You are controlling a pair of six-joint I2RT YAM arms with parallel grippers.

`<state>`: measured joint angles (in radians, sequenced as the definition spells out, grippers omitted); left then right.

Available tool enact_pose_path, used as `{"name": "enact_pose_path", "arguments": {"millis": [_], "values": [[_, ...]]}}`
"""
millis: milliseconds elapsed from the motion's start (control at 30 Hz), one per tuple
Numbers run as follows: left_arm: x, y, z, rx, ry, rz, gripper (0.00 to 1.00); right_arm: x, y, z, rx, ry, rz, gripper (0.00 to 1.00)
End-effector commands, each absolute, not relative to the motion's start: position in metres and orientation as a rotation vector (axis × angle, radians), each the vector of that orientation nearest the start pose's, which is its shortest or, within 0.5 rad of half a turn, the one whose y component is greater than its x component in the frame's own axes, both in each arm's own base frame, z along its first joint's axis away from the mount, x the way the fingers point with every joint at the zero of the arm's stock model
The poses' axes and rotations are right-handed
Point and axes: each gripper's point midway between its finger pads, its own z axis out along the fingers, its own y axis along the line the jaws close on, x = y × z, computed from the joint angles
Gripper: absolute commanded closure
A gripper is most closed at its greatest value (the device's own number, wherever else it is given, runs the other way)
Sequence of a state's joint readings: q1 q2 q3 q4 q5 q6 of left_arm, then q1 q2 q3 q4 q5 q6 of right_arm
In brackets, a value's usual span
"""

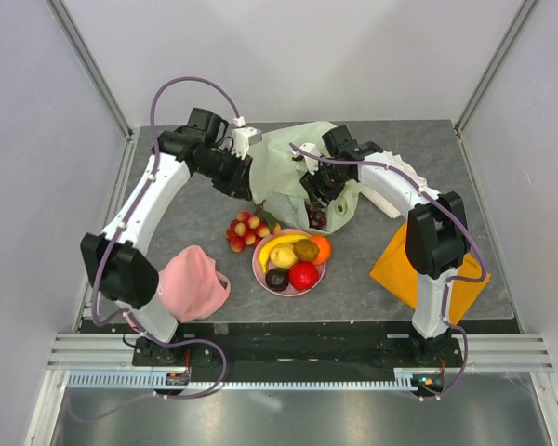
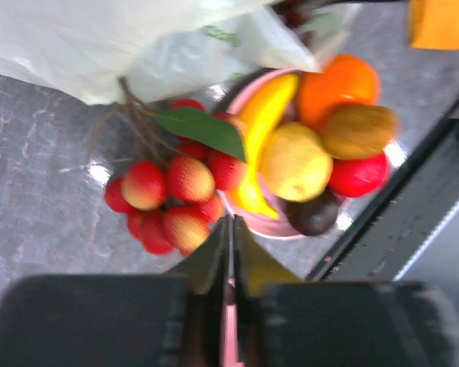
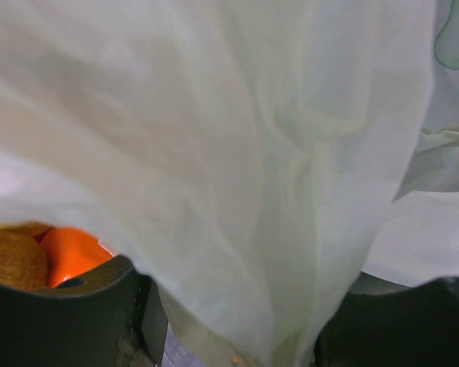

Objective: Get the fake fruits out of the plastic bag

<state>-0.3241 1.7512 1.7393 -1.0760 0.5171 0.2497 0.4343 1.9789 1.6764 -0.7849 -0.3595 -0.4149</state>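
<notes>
The pale plastic bag (image 1: 284, 163) lies crumpled at the back middle of the table. A dark grape bunch (image 1: 316, 217) shows at its mouth. My right gripper (image 1: 320, 197) sits in that mouth, open, with loose bag film (image 3: 237, 153) draped between its fingers (image 3: 99, 306). My left gripper (image 1: 253, 190) hovers at the bag's left edge, shut with nothing seen between its tips (image 2: 231, 223). Below it lie the berry cluster (image 2: 168, 199) and the pink plate (image 2: 271, 225) holding banana (image 2: 264, 126), orange (image 2: 340, 84), red apple (image 2: 359, 176) and dark plum (image 2: 314, 214).
A pink cloth (image 1: 193, 283) lies at the front left. An orange cloth (image 1: 395, 265) lies at the front right, under the right arm. A white cloth (image 1: 405, 177) sits behind the right arm. The plate also holds a yellow round fruit (image 2: 294, 160) and a brown one (image 2: 359, 130).
</notes>
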Motion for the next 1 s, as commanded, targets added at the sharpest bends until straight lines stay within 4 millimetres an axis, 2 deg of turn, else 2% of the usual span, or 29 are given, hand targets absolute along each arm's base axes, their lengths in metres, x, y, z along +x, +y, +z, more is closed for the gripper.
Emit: {"name": "enact_pose_path", "arguments": {"millis": [0,33,133,167,200,267,300,467,700,833,900,933,967], "values": [[0.316,-0.183,0.19,0.921,2.505,-0.669,0.62,0.407,0.24,0.144,-1.143,2.251,0.477,0.42],[0.315,-0.179,0.185,0.921,2.528,-0.644,0.54,0.409,0.24,0.145,-1.139,2.25,0.477,0.42],[0.308,-0.169,0.166,0.91,2.582,-0.588,0.44,0.412,0.24,0.149,-1.132,2.244,0.462,0.41],[0.303,-0.166,0.153,0.905,2.616,-0.586,0.43,0.411,0.24,0.15,-1.133,2.242,0.459,0.41],[0.306,-0.165,0.147,0.889,2.62,-0.571,0.42,0.411,0.239,0.149,-1.132,2.246,0.455,0.41],[0.309,-0.16,0.133,0.877,2.64,-0.518,0.31,0.409,0.238,0.15,-1.132,2.244,0.457,0.41],[0.32,-0.161,0.129,0.872,2.609,-0.49,0.31,0.406,0.237,0.148,-1.135,2.251,0.46,0.41],[0.336,-0.158,0.108,0.871,2.621,-0.425,0.31,0.401,0.235,0.146,-1.135,2.26,0.462,0.41],[0.333,-0.165,0.095,0.88,2.65,-0.492,0.39,0.4,0.233,0.143,-1.133,2.27,0.455,0.41],[0.325,-0.166,0.094,0.885,2.674,-0.518,0.5,0.402,0.233,0.142,-1.135,2.271,0.454,0.41],[0.319,-0.166,0.095,0.894,2.688,-0.543,0.61,0.403,0.234,0.142,-1.134,2.27,0.45,0.4],[0.319,-0.167,0.1,0.901,2.681,-0.551,0.73,0.404,0.235,0.14,-1.135,2.275,0.452,0.4],[0.316,-0.167,0.103,0.906,2.688,-0.56,0.78,0.405,0.235,0.141,-1.133,2.269,0.451,0.41]]}}
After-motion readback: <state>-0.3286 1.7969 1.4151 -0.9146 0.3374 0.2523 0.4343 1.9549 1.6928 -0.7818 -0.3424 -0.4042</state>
